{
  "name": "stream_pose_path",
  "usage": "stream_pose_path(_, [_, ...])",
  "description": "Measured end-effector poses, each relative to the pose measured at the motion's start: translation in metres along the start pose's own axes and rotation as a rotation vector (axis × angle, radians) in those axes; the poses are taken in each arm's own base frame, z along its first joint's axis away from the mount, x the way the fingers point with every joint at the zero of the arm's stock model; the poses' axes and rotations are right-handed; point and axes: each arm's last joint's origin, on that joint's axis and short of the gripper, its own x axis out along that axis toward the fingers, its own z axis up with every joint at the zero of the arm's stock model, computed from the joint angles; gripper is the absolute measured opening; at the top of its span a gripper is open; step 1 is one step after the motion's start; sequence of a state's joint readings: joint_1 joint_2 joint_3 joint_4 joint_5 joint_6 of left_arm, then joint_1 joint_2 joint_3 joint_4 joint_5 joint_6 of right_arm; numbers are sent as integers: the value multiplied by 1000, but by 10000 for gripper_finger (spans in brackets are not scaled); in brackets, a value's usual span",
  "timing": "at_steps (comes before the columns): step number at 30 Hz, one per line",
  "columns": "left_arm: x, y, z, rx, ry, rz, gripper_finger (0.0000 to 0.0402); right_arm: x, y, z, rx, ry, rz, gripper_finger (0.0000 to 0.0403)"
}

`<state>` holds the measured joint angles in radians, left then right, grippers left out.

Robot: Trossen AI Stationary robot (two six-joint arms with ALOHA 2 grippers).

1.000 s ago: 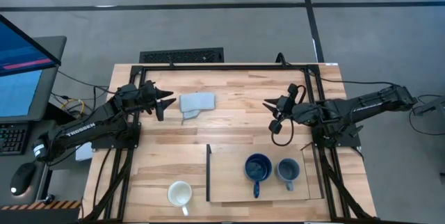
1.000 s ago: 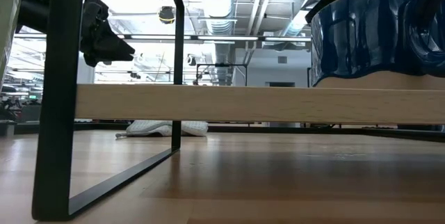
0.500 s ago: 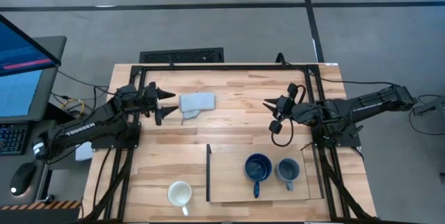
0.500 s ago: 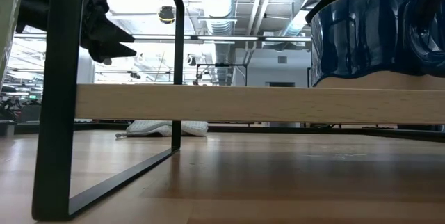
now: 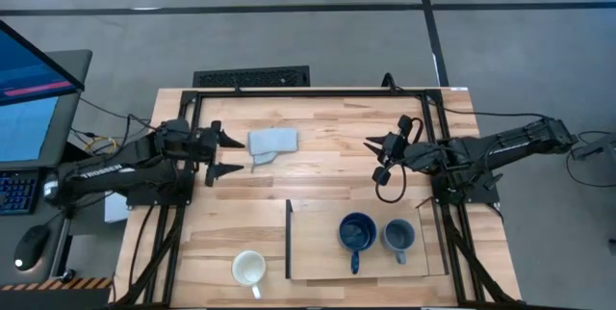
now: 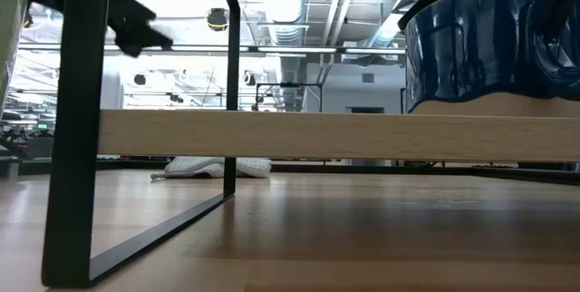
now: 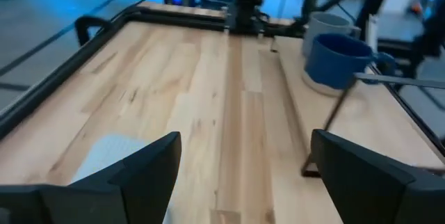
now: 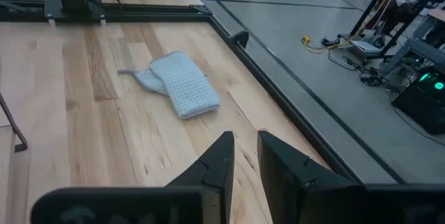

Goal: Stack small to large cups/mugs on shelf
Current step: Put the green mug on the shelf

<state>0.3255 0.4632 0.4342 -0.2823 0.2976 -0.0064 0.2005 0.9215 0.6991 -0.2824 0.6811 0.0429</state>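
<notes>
The small grey-blue mug (image 5: 397, 236) and the medium navy mug (image 5: 357, 232) stand side by side on the pale shelf board (image 5: 318, 252). The shelf's dark upright strip (image 5: 288, 238) runs along its left side. The white mug (image 5: 248, 269) stands on the tabletop left of that strip. My left gripper (image 5: 231, 155) hovers open near the grey cloth, pointing across the table. My right gripper (image 5: 370, 143) is part open and hangs in the air over the table's middle, above the shelf's far side.
A folded grey cloth (image 5: 272, 142) lies on the far part of the table, just right of my left gripper; it also shows as the cloth (image 8: 179, 81). A black frame (image 5: 318, 92) borders the table. Bare slats lie between the cloth and the shelf.
My left gripper has risen and shifted a little toward the table's near edge, its arm swinging to lie more level across the table's left side. It has opened wider. The mugs, the cloth and my right arm have kept still.
</notes>
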Motion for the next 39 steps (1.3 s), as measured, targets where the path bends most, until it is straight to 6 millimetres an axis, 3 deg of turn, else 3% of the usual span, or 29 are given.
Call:
stream_pose_path(5, [2,-21,21,91,104,-62,313,0,0,0,-1,0,0,86])
stream_pose_path(11, [22,-50,36,67,288,-68,313,0,0,0,0,0,0,86])
stream_pose_path(23, [63,-117,47,-34,634,-135,313,0,0,0,1,0,0,86])
stream_pose_path(31, [68,-156,39,-206,797,-85,313,0,0,0,2,-1,0,86])
stream_pose_path(39, [78,-182,23,-294,837,-75,313,0,0,0,1,0,0,86])
